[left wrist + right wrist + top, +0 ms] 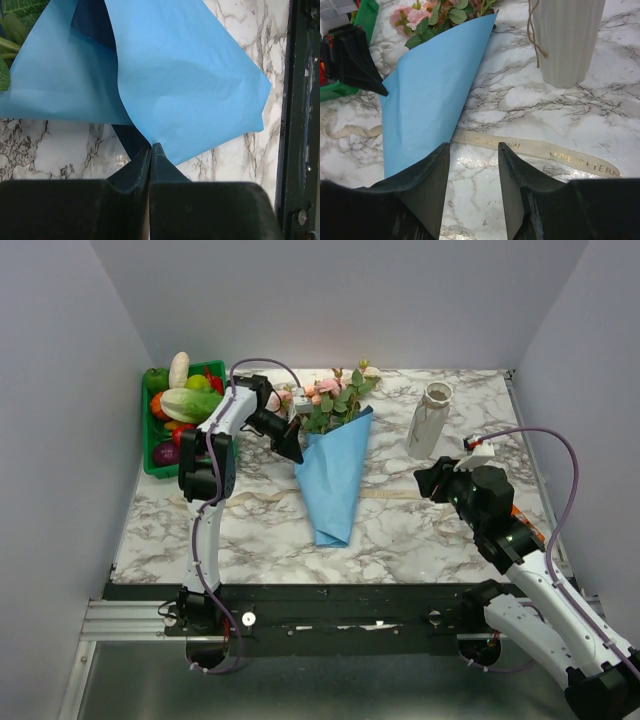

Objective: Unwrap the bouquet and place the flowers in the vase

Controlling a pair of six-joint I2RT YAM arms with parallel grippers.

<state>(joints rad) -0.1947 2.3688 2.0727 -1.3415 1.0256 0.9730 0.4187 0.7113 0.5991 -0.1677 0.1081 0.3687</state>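
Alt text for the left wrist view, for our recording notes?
The left gripper is shut, pinching the edge of the blue paper sheet that fans out over the marble table. Green leaves peek in at top left.

Blue-wrapped bouquet (335,472) beside vase (428,422)

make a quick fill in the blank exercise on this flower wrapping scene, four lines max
1. The left gripper pinches the edge of the ____ paper.
2. The right gripper hangs with its jaws ____ over the loose ribbon.
3. The vase stands ____ on the table.
4. The vegetables sit in a ____ tray.

Missing words: blue; open; upright; green
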